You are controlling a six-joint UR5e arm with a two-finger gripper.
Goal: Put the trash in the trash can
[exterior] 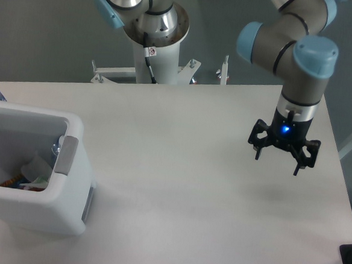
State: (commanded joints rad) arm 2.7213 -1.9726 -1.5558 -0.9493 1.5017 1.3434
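White trash can w/ trash inside sits far left of fingers, spread apart, holding nothing.

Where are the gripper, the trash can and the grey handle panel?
gripper (277, 163): fixed camera, midway between its open fingertips.
trash can (38, 207): fixed camera, on its white front wall.
grey handle panel (66, 154): fixed camera, middle of the panel on the can's right rim.

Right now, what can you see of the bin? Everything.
The bin is white plastic, rectangular with rounded corners, and stands upright at the table's front left, cut off by the frame's left edge. A grey handle panel sits on its right wall, another lower down. It is open-topped; inside lie a pale crumpled wrapper and red-and-blue scraps of a label. Nothing touches it from outside.
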